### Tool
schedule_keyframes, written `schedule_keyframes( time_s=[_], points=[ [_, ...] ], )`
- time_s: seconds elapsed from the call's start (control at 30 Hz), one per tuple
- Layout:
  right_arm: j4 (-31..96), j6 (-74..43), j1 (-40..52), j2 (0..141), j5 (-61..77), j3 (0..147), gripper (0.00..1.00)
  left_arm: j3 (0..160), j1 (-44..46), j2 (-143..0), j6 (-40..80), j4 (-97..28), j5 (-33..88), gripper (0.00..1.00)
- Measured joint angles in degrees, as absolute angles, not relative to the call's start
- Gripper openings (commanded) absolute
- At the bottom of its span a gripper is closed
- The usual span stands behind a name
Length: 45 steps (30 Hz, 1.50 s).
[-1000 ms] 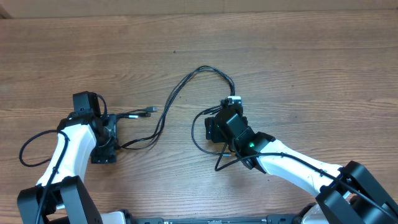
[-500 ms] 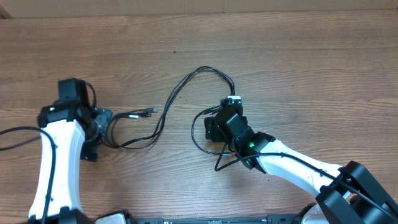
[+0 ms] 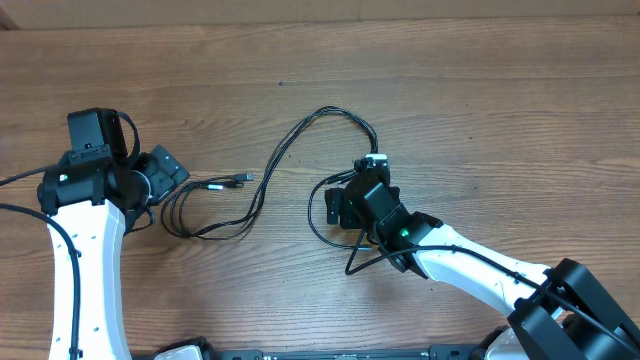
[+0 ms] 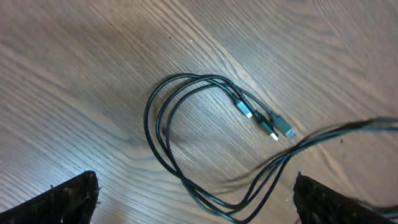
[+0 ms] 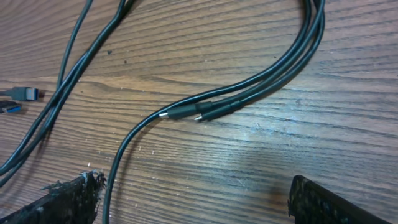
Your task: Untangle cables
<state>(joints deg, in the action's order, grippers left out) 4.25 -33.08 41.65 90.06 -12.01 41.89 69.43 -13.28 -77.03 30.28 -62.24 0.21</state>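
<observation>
The cables (image 3: 268, 166) are thin black cords lying loose on the wooden table, running in an arc from a loop at the left to a curl at the right. In the left wrist view the cables' loop (image 4: 163, 134) and several silver-tipped plugs (image 4: 267, 126) lie flat. My left gripper (image 4: 196, 208) hovers open above the loop's lower strands, holding nothing; overhead, the left gripper (image 3: 158, 180) sits at the loop's left. My right gripper (image 5: 199, 202) is open over bare wood, with two plug ends (image 5: 186, 113) just beyond it and one strand (image 5: 118, 168) beside its left finger. Overhead, the right gripper (image 3: 352, 198) covers that curl.
Thicker black cords of the arms (image 3: 360, 262) trail at the left edge (image 3: 20, 180) and over the right arm. The table's far edge (image 3: 320, 22) runs along the top.
My left arm has risen and drawn back to the left, leaving the cable loop lying free on the table. My right gripper's jaws have spread wider; the arm itself stayed in place.
</observation>
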Motion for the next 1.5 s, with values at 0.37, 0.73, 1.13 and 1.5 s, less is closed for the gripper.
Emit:
schedule_keyframes(
  time_s=[0.37,0.73,1.13,1.5],
  points=[
    [3.8,-33.8,41.6,90.1,-10.8,41.9,1.00,69.4,-13.3,-77.0,14.7,-60.6,5.3,1.00],
    [2.7,-40.2,41.6,90.1,-8.6,41.9,1.00,69.4,-13.3,-77.0,-7.7,-59.3,9.4,1.00],
    [-0.1,-48.9,39.0,90.1,8.5,43.1,1.00,69.4,-13.3,-77.0,-9.8,-59.2,9.4,1.00],
    [-14.9,-56.4,34.1,90.1,30.7,43.8,1.00,69.4,-13.3,-77.0,-10.4,-59.1,9.4,1.00]
  ],
)
